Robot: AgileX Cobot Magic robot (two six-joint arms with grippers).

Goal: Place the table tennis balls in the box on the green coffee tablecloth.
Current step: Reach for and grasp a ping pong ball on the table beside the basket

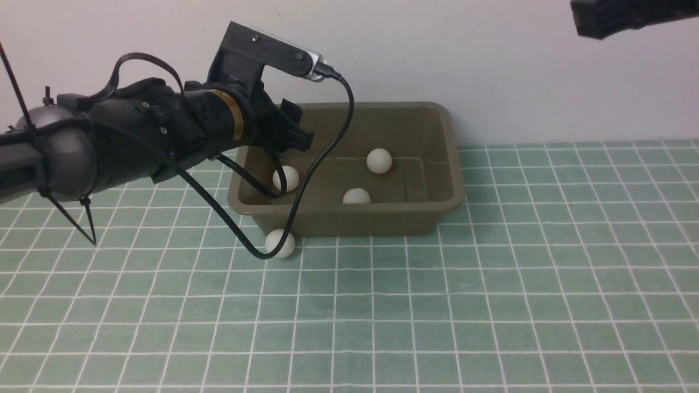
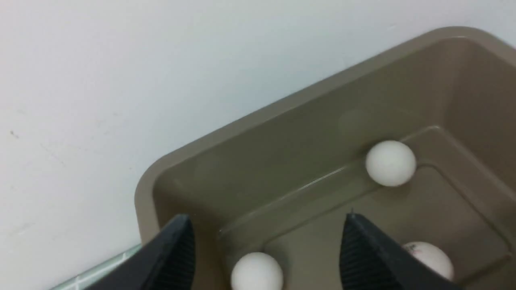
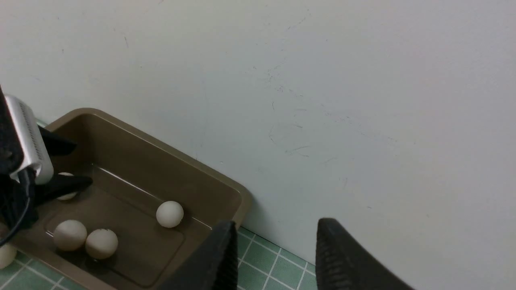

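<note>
Jaws of the left gripper [image 2: 268, 219] stand wide apart and hold nothing; the right gripper [image 3: 278, 221] has a small gap, also bare. On the green tablecloth [image 1: 491, 305] sits the box [image 1: 371, 221]. White balls [image 1: 379, 161] lie inside, one ball [image 2: 256, 272] right below the left gap. Another ball [image 1: 280, 243] rests outside, just beside its front wall.

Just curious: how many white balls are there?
5 balls. Four in the box: one by the back wall, two near the front wall, one beneath the left tool. One on the cloth. The arm may hide more.
</note>
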